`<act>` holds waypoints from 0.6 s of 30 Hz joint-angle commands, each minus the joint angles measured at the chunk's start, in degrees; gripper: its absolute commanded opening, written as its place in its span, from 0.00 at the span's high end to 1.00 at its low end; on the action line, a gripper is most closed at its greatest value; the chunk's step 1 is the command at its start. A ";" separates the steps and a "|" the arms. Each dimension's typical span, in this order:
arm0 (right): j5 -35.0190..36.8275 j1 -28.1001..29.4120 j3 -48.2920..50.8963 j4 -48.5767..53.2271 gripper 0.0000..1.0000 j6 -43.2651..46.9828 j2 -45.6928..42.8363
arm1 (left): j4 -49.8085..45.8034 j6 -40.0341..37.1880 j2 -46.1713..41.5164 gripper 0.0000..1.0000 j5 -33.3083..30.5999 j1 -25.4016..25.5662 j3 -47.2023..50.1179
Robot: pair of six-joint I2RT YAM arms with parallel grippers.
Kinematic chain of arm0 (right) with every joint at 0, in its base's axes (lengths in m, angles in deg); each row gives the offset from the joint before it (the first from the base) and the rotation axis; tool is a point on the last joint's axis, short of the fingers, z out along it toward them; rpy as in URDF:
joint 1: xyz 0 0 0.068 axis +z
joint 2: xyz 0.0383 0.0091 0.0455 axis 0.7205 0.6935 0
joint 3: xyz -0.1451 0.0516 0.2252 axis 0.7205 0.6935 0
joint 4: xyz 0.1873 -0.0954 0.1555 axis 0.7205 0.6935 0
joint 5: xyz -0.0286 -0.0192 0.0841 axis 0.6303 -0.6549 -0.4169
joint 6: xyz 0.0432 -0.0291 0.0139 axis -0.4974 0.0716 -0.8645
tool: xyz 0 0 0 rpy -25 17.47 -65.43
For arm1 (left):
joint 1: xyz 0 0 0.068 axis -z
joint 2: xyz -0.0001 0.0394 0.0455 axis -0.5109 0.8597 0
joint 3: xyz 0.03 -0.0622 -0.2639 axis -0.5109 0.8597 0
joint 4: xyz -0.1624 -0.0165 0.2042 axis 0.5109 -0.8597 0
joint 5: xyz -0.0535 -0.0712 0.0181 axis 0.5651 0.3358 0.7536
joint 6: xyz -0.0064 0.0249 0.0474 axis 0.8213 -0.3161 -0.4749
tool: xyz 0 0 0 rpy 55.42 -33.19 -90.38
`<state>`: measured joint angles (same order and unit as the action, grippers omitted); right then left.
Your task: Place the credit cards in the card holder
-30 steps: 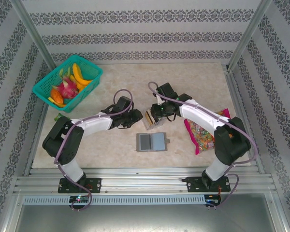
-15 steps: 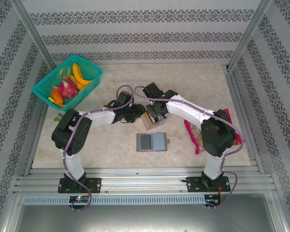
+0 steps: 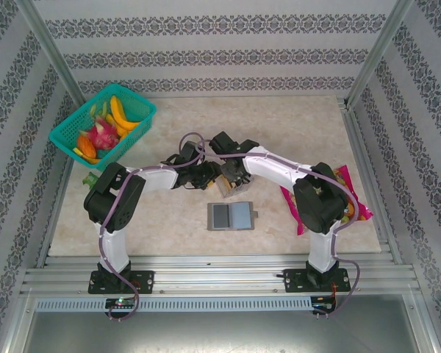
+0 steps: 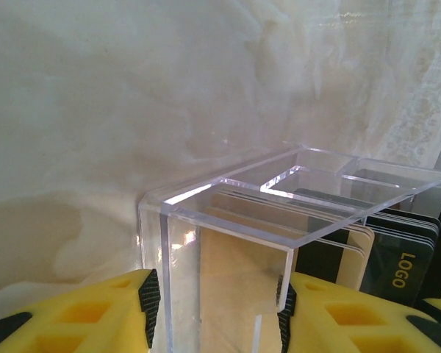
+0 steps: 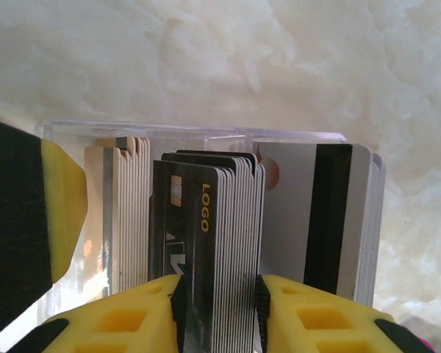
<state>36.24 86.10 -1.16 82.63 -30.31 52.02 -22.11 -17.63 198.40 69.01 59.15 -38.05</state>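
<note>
Marbled counter (image 3: 294, 125) now has both arms drawn in to the clear tray (image 4: 228, 220): left jaws clamp its wall, right jaws sit part-open astride the dark credit cards (image 5: 206, 243), grip unclear, card holder (image 3: 231, 216) lying just beside.

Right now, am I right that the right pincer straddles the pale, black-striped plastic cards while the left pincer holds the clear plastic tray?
Not quite. The right wrist view shows the right pincer straddling the stack of dark plastic cards with yellow LOGO lettering. The pale black-striped cards stand beside that stack, outside the pincer. The left pincer does hold the clear plastic tray.
</note>
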 commanded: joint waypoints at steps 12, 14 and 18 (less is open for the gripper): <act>9.33 1.69 -0.81 0.61 0.72 2.64 -0.60 | 1.11 1.06 0.70 0.54 -0.79 -0.30 1.92; 8.77 1.72 -0.70 0.70 0.73 2.62 -0.79 | 1.10 0.94 0.70 0.54 -0.73 -0.30 1.88; 7.78 1.69 -0.42 0.83 0.78 2.14 -0.70 | 1.00 0.86 0.54 0.54 -0.72 -0.30 2.08</act>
<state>42.36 87.61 -1.42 82.37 -28.78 52.72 -20.20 -16.95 198.40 69.03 59.15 -37.17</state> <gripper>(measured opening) 0.225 0.463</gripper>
